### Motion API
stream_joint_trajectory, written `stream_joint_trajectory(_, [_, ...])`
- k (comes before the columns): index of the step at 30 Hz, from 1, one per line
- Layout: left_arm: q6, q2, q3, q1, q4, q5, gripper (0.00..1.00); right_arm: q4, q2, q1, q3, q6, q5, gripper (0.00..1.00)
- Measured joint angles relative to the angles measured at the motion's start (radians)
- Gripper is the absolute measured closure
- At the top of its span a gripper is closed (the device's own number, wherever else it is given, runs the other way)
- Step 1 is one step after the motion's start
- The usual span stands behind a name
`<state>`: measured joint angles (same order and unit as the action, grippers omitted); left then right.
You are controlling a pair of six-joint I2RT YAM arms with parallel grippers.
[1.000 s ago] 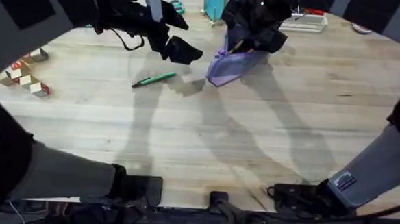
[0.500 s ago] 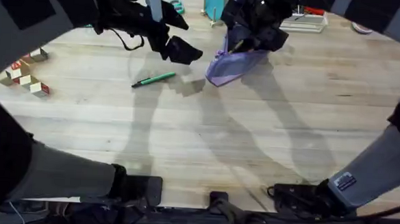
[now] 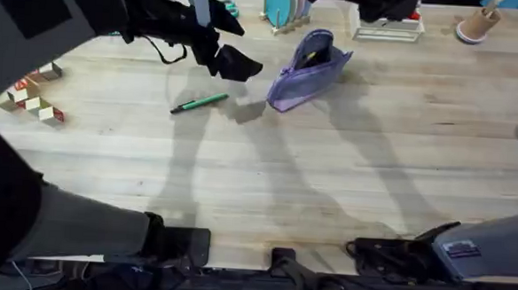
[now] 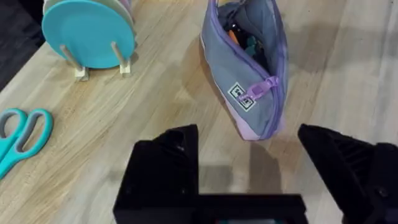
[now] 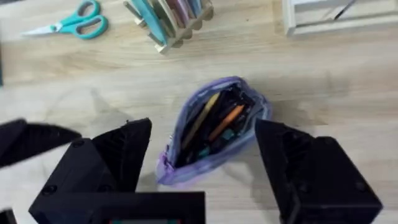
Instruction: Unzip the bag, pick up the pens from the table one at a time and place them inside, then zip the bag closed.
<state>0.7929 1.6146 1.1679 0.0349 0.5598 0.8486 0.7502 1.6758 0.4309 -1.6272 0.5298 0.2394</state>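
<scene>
The lavender bag [image 3: 309, 69] lies unzipped at the far middle of the table [image 3: 328, 175], its mouth gaping. Inside the bag [image 5: 211, 127] a tan-yellow pen [image 5: 202, 118] rests among other items. A green pen [image 3: 199, 103] lies on the wood to the bag's left. My left gripper [image 3: 232, 64] hovers open just left of the bag [image 4: 249, 81], between it and the green pen, with nothing between its fingers [image 4: 168, 162]. My right gripper [image 5: 205, 180] is open and empty, raised above the bag near the table's far edge.
Teal-handled scissors [image 5: 68, 22] and a rack of colored plates [image 3: 280, 4] stand behind the bag. A white tray [image 3: 389, 27] and a cup [image 3: 474, 23] sit at the far right. Small blocks [image 3: 35, 98] lie at the left edge.
My right gripper has lifted off the bag's mouth and pulled back toward the far edge, leaving the bag uncovered. The left arm and the green pen have not moved.
</scene>
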Motion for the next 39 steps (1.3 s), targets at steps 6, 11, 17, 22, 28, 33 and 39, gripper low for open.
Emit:
stream_joint_trajectory(6, [0.0,0.0,0.0,0.0,0.044,-0.058,0.007,0.035,-0.056,0.0,-0.001,-0.102,0.013,0.005])
stream_joint_trajectory(11, [0.008,-0.022,0.0,0.0,0.125,-0.179,0.008,0.08,-0.066,0.0,-0.001,-0.133,0.061,0.006])
stream_joint_trajectory(17, [0.04,-0.142,0.0,0.0,0.231,-0.363,0.007,0.096,-0.066,0.0,-0.001,-0.143,0.081,0.006])
stream_joint_trajectory(22, [0.081,-0.199,0.002,0.0,0.338,-0.511,0.007,0.096,-0.065,0.0,-0.001,-0.144,0.085,0.005])
stream_joint_trajectory(28, [0.131,-0.199,0.002,0.0,0.394,-0.631,0.007,0.096,-0.065,0.0,-0.001,-0.146,0.086,0.005])
stream_joint_trajectory(33, [0.151,-0.199,0.002,0.0,0.378,-0.663,0.007,0.097,-0.066,0.0,-0.001,-0.146,0.086,0.005])
stream_joint_trajectory(39, [0.158,-0.198,0.002,0.0,0.371,-0.67,0.007,0.119,-0.065,0.0,-0.001,-0.146,0.086,0.005])
